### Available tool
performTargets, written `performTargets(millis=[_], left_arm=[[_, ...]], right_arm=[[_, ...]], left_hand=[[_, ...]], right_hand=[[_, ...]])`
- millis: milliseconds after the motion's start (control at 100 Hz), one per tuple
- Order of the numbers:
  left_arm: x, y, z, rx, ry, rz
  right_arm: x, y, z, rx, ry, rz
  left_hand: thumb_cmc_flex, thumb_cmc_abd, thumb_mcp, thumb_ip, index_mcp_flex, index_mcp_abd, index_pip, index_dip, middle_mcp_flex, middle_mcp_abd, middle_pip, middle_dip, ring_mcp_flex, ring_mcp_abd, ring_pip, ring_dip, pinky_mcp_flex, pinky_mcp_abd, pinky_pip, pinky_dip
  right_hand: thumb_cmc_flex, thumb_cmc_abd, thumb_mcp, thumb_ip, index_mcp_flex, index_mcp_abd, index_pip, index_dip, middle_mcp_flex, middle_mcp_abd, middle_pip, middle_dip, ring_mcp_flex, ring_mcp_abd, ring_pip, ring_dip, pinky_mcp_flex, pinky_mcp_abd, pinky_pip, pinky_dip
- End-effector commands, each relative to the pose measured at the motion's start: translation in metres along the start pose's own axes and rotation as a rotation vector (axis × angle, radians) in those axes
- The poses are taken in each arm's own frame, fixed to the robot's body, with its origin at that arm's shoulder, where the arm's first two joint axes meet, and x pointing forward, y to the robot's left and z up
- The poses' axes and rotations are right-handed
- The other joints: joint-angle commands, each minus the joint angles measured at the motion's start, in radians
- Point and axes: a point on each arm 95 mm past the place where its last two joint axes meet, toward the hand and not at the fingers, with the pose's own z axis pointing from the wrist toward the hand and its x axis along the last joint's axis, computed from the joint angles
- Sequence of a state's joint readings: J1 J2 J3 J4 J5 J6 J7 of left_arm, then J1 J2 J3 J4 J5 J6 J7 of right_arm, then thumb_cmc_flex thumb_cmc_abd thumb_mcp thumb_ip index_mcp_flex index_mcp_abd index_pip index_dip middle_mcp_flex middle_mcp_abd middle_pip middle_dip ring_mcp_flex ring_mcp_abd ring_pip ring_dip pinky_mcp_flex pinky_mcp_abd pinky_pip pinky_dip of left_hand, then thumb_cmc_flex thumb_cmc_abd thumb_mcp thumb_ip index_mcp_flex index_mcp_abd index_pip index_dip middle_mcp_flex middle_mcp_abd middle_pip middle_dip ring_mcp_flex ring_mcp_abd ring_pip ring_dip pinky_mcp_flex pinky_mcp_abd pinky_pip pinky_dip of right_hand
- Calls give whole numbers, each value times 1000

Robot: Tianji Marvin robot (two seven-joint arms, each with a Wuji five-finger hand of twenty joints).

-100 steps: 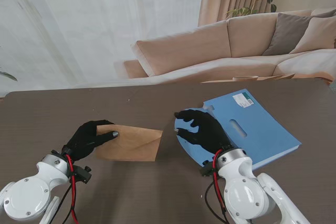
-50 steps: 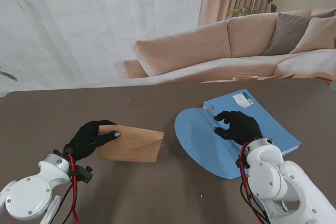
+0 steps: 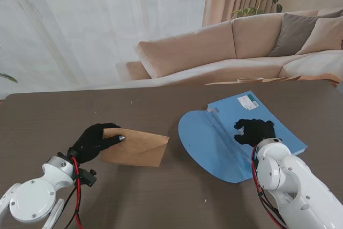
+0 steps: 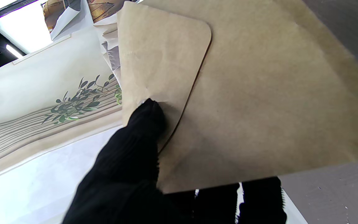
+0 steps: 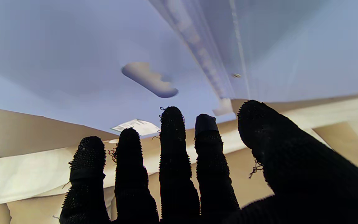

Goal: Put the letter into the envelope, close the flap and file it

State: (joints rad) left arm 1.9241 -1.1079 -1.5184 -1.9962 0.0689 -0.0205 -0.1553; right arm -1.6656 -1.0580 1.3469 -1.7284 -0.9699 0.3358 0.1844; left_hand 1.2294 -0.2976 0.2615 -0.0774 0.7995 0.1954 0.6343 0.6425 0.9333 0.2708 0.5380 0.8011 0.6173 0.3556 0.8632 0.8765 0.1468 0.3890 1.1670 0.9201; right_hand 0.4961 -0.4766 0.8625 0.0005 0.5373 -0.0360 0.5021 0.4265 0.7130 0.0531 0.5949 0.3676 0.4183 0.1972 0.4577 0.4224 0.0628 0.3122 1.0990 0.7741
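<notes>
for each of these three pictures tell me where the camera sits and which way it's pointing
Stand view: above the shoulders, looking down at the table; both arms show.
Left wrist view: along the left hand, which grips the envelope.
Right wrist view: along the open right hand, over the blue folder.
Shared: the stand view also shows envelope, folder, left hand and right hand.

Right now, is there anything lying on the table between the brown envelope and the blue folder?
No. In the stand's view, only bare dark table shows between the envelope and the folder's open flap.
</notes>
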Motion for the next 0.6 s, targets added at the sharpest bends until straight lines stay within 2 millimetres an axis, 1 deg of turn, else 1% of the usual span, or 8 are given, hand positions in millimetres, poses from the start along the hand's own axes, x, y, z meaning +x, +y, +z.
performTargets(millis=[0,120,230,310,430,460,530,590], left_arm=[[0,4,0,-16,3,-1],[-1,5,1,-18,1,0],[-1,7,1,-19,0,0],[-1,7,1,-19,-1,-1],[-1,8,0,-16,-2,0],[-1,8,0,-15,-2,1],[-2,7,-1,-13,-1,2],[-2,7,-1,-11,-1,2]], right_arm=[[-3,-11,3,39,-10,-2],[-5,-21,11,43,-19,-44],[-4,-29,16,51,-22,-77],[-2,-34,21,51,-26,-101],[0,-40,26,52,-31,-114],[1,-41,27,53,-34,-117],[2,-43,29,56,-39,-123],[2,-45,30,58,-44,-134]], left_hand=[[62,38,82,16,16,-66,59,40,14,0,25,14,14,2,20,22,-7,3,26,-15],[62,37,83,16,18,-65,60,39,14,-1,25,14,14,2,20,23,-10,2,24,-16],[62,37,82,16,16,-66,60,39,13,-1,25,14,13,2,20,23,-9,2,25,-16],[62,37,81,16,17,-65,60,38,13,-1,26,13,13,2,20,23,-9,2,25,-16],[62,37,82,17,17,-66,60,38,13,0,26,13,13,2,20,23,-10,3,24,-16],[62,37,81,16,17,-66,60,38,13,-1,27,13,13,2,20,23,-10,3,24,-16],[62,38,81,16,17,-66,61,37,13,-1,27,13,14,3,21,23,-10,3,24,-16],[61,36,81,17,17,-66,61,37,13,-1,27,13,13,2,21,23,-10,3,24,-16]], right_hand=[[-15,5,24,15,-37,-7,18,-6,-8,-19,-2,-5,-39,-34,-12,-18,-17,-20,-11,-15],[-18,-20,31,7,-71,6,21,-1,-45,-20,-1,-5,-62,-36,-14,-21,-30,-31,-20,-16],[-42,-37,22,-15,-123,29,16,2,-78,-3,-23,-25,-90,-33,-25,-29,-44,-37,-35,-20],[-73,-36,5,-22,-167,51,-9,-8,-103,26,-61,-54,-110,-27,-53,-49,-58,-35,-55,-27],[-104,-30,-24,-28,-180,71,-16,-12,-110,67,-100,-80,-125,-18,-87,-76,-76,-30,-85,-42],[-110,-28,-28,-28,-181,78,-18,-13,-110,85,-104,-82,-126,-15,-92,-80,-79,-26,-89,-44],[-117,-25,-38,-28,-187,91,-29,-21,-119,110,-119,-89,-132,-9,-110,-95,-86,-24,-103,-53],[-130,-22,-48,-30,-200,109,-46,-33,-140,143,-134,-96,-144,4,-130,-111,-94,-19,-122,-65]])
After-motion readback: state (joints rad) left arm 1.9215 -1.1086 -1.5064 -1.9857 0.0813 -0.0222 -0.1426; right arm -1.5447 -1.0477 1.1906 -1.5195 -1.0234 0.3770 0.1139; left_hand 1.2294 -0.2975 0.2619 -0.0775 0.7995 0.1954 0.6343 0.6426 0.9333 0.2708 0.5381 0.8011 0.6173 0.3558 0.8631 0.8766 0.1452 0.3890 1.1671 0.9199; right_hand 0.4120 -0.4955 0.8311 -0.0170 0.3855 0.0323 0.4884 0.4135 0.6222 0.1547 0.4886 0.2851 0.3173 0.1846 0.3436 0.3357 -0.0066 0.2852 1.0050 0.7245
